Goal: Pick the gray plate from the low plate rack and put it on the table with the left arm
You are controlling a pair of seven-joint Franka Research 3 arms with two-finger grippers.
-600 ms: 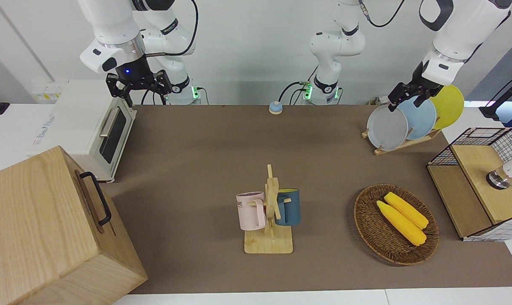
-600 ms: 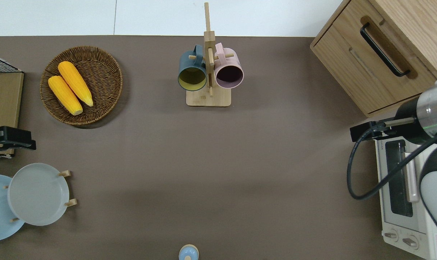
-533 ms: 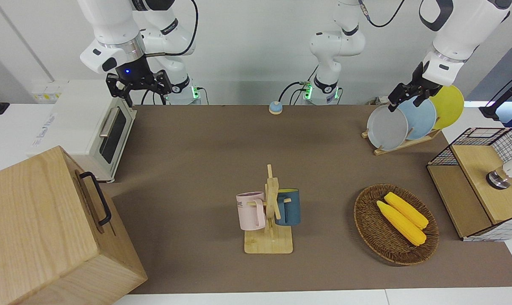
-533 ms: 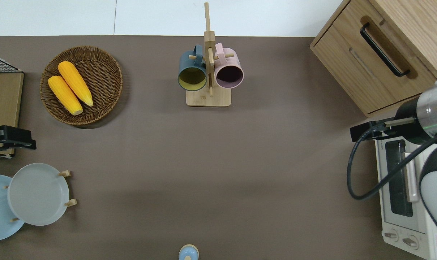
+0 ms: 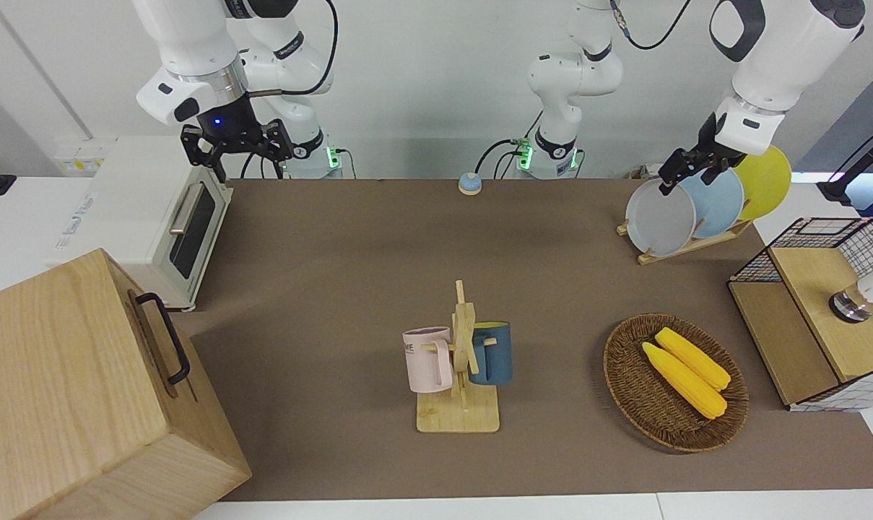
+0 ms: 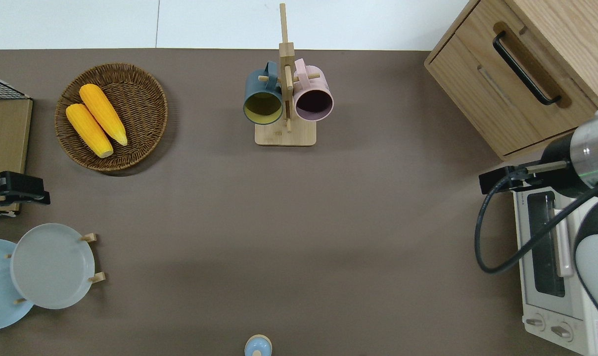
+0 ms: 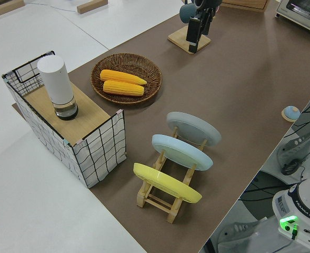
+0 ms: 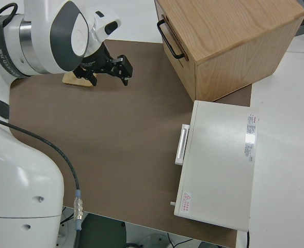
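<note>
The gray plate (image 6: 52,265) leans on slanted pegs at the end of the low plate rack (image 7: 168,203) pointing to the worktop's (image 6: 299,222) middle, near the robots at the left arm's end, so its rim is the freest to reach. The left end effector (image 6: 17,189) hangs over the worktop's edge farther out than the plate, touching nothing; it is open. The plate is smooth, matte, shallow-rimmed; its light blue (image 7: 182,152) and yellow (image 7: 167,183) neighbours overlap (tight spacing). The right arm is parked.
</note>
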